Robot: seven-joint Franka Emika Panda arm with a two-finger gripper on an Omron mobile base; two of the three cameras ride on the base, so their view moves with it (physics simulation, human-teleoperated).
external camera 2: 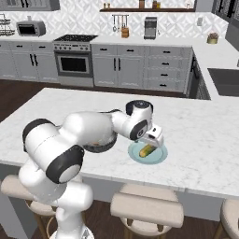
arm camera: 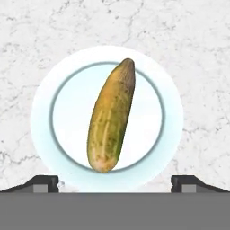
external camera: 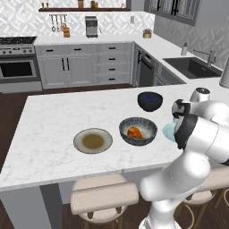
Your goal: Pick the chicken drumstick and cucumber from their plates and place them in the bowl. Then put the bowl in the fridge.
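Hand (arm camera: 115,182) spread wide, above the cucumber (arm camera: 111,116) on the pale blue plate (arm camera: 40,117). Chicken drumstick (external camera: 135,133) lies inside the grey bowl (external camera: 138,130) on the tabletop (external camera: 53,120).

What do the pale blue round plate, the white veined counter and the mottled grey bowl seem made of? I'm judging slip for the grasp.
The pale blue round plate looks like glazed ceramic: smooth, evenly tinted, with a ringed well. The white veined counter looks like polished marble, going by its grey veining. The mottled grey bowl looks like glazed stoneware: dark streaked outside, pale speckled inside. As renderings, none is certain.
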